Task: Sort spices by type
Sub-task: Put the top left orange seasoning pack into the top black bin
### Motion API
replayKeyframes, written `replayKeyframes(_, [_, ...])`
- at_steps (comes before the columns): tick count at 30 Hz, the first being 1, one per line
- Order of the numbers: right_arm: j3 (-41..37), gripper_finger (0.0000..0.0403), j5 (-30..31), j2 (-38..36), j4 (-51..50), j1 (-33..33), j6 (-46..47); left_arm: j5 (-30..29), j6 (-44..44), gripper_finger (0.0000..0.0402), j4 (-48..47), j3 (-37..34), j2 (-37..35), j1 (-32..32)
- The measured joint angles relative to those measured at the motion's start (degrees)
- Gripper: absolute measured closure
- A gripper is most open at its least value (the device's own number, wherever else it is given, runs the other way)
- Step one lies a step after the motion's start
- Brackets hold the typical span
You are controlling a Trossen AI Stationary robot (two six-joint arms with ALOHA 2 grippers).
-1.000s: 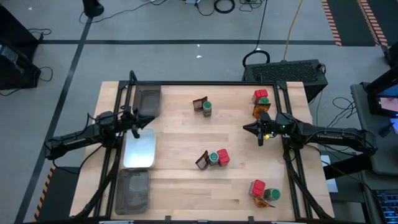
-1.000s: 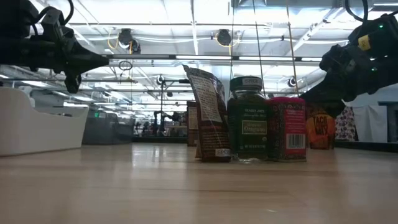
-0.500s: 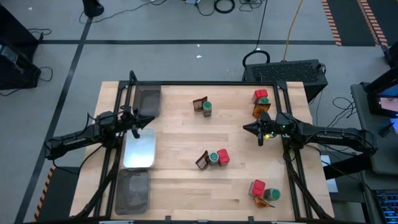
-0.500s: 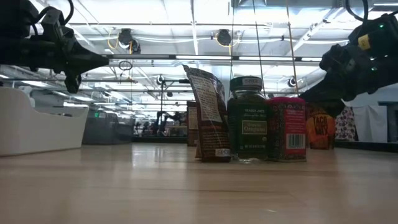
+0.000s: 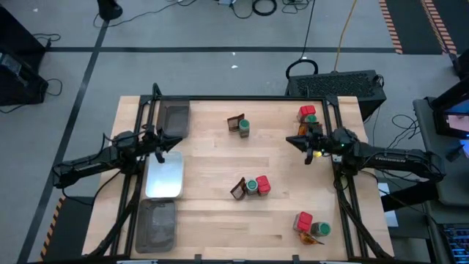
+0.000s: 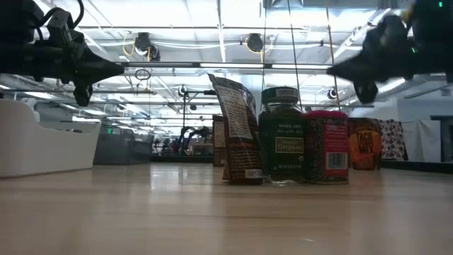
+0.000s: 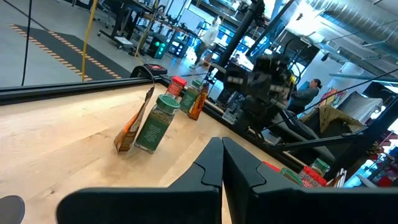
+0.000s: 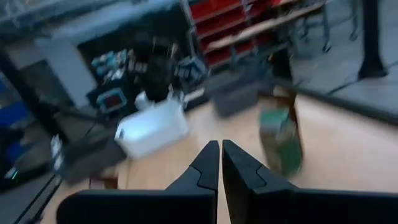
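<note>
The spices stand in several clusters on the wooden table. A brown sachet and a green-lidded jar (image 5: 239, 125) are at the far middle. A sachet, jar (image 5: 252, 186) and red packet (image 5: 263, 185) stand at the centre, large in the low view with the jar (image 6: 281, 134) between the other two. A red packet (image 5: 306, 111) group is at the far right, another (image 5: 303, 220) at the near right. My left gripper (image 5: 161, 151) hovers shut above the pale tray (image 5: 164, 176). My right gripper (image 5: 292, 141) hovers shut, left of the far-right group.
Three grey trays line the table's left side: a dark one (image 5: 174, 120) far, the pale one in the middle, a dark one (image 5: 156, 224) near. A black frame (image 5: 242, 97) runs around the table's edge. Bare wood lies between the clusters.
My right gripper has moved a little toward the table's far edge and risen, still shut; its wrist view is blurred. The spices and trays stand where they were.
</note>
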Motion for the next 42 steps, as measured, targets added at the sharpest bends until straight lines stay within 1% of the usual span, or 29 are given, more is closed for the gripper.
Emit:
replayKeyframes(4, [7.9, 0.0403, 3.5, 4.1, -2.4, 0.0, 0.7, -0.9, 2.3, 0.0396, 0.0, 0.0, 0.0, 0.0])
replayKeyframes(9, [18.6, 0.0403, 3.8, 12.0, -8.1, 0.0, -0.6, -0.9, 2.7, 0.0396, 0.6, 0.0, 0.0, 0.0])
replayKeyframes(11, [22.7, 0.0403, 3.7, 15.4, -9.5, 0.0, 0.6, -0.8, 0.7, 0.0396, 0.8, 0.0, 0.0, 0.0])
replayKeyframes(14, [27.7, 0.0403, 3.2, 19.7, -10.5, 0.1, 3.8, -1.1, -4.4, 0.0396, 1.1, 0.0, 0.0, 0.0])
replayKeyframes(16, [30.6, 0.0403, 2.0, 22.3, -10.4, 0.3, 5.1, -3.6, -4.3, 0.0396, 1.6, 0.1, 0.0, 0.0])
replayKeyframes(17, [31.7, 0.0403, 1.6, 23.3, -10.5, 0.6, 5.2, -5.5, -4.5, 0.0396, 1.4, 0.1, 0.0, 0.0])
replayKeyframes(19, [33.8, 0.0403, 0.4, 25.2, -10.1, 1.4, 5.4, -6.9, -7.0, 0.0396, 1.4, 0.1, 0.0, 0.0])
replayKeyframes(21, [35.0, 0.0403, 0.2, 26.6, -9.9, 2.3, 5.9, -6.4, -10.3, 0.0396, 2.5, 0.1, 0.0, 0.0])
replayKeyframes(23, [35.6, 0.0403, 0.2, 27.8, -10.0, 3.1, 6.3, -5.2, -10.7, 0.0396, 4.0, 0.1, 0.0, 0.0])
replayKeyframes(26, [36.2, 0.0403, 0.2, 29.6, -9.9, 3.6, 7.0, -4.7, -10.5, 0.0396, 10.2, 0.2, 0.4, 0.0])
replayKeyframes(28, [36.4, 0.0403, 0.2, 30.7, -9.9, 4.2, 8.0, -4.7, -10.3, 0.0396, 10.7, 1.5, 1.2, 0.0])
replayKeyframes(31, [36.6, 0.0403, -1.1, 32.1, -9.8, 4.9, 8.1, -4.8, -8.1, 0.0396, 10.7, 5.0, 4.5, 0.0])
replayKeyframes(34, [36.6, 0.0403, -2.7, 33.3, -9.7, 5.2, 8.4, -5.1, -3.4, 0.0396, 9.7, 10.2, 10.3, 0.0])
replayKeyframes(39, [36.6, 0.0403, -4.2, 34.6, -9.5, 5.2, 8.3, -5.3, 5.0, 0.0396, 8.8, 21.2, 25.0, 0.0])
replayKeyframes(42, [36.6, 0.0403, -4.4, 34.9, -9.6, 5.3, 7.2, -5.4, 13.9, 0.0396, 4.5, 29.7, 35.0, 0.0])
